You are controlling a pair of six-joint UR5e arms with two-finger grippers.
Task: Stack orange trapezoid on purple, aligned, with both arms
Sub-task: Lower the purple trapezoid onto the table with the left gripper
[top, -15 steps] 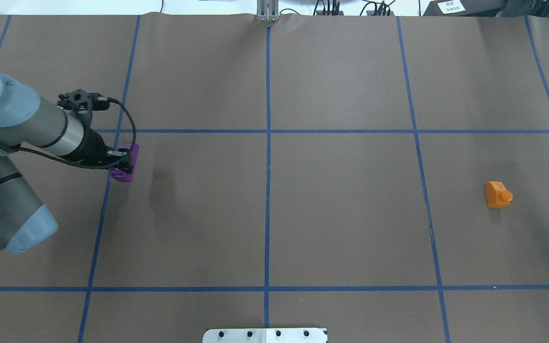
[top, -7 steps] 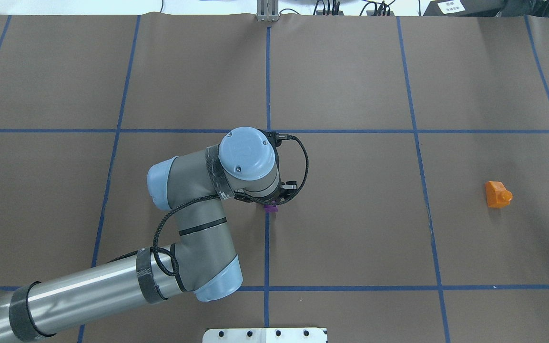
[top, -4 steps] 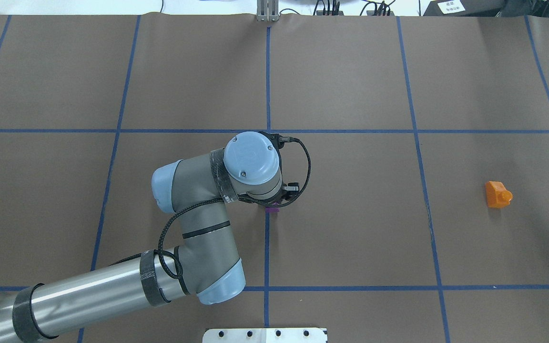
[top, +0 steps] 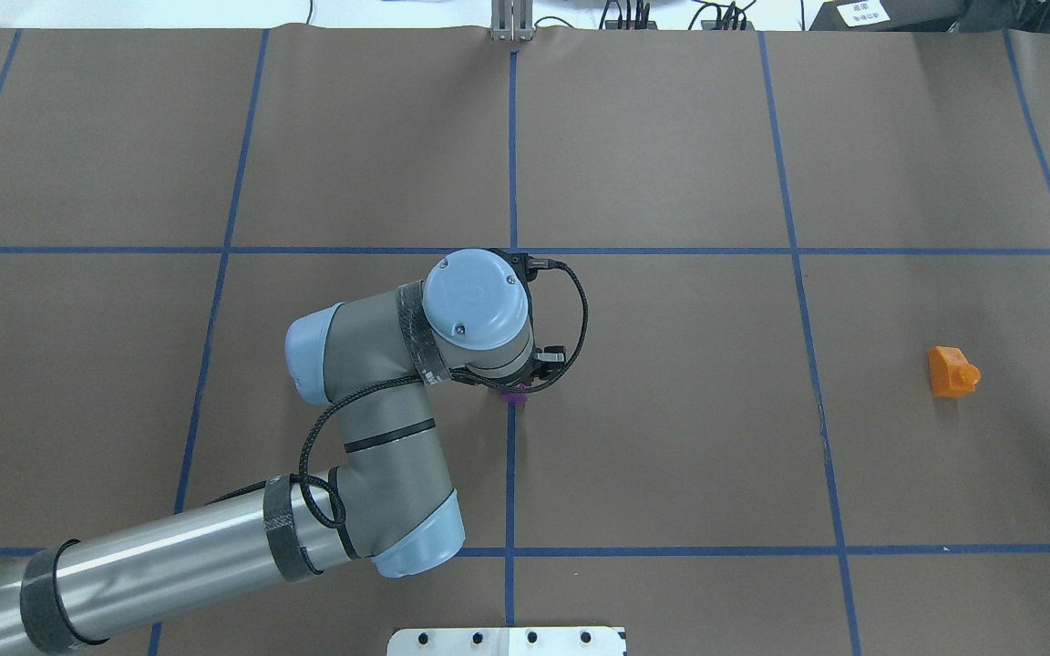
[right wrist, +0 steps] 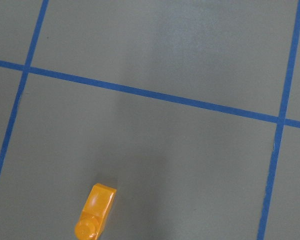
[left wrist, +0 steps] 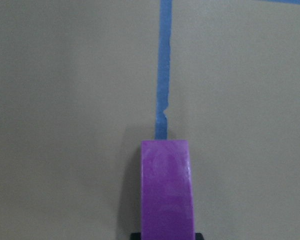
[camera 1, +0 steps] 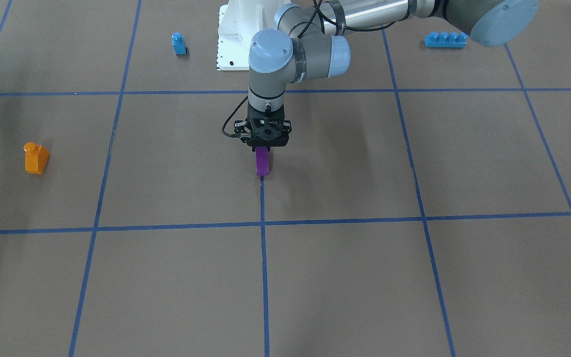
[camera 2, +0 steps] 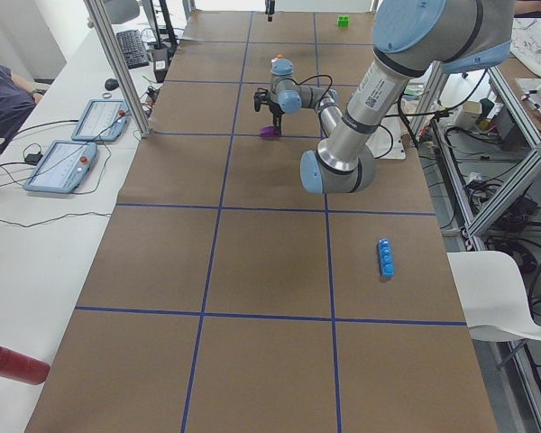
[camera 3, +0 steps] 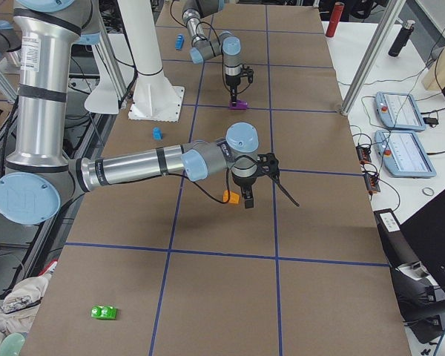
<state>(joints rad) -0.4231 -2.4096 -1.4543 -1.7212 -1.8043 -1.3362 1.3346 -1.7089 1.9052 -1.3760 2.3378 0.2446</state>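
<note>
Moved: over the last two seconds the left arm has swung from the desk's left edge to its middle, bringing the purple block with it; the orange block has not shifted.
Left gripper [camera 1: 264, 148]: pointing straight down, clenched on the purple block [camera 1: 262, 162].
Purple block: at the middle of the desk [top: 671, 456], over a blue tape line [camera 1: 262, 208]; whether it rests on the paper or hangs just above cannot be told.
Orange block [top: 952, 372]: alone near the desk's right edge, well apart from the purple one.
Right gripper [camera 3: 245, 190]: above the orange block and close to it; clenched or released cannot be told.
Done: the purple block appears to be brought to its stacking spot.
To do: release it, fetch the orange block, seat it on top, aligned.
Writing: a white label [top: 862, 12] beyond the far right corner, print too small to read; no brand shows.
</note>
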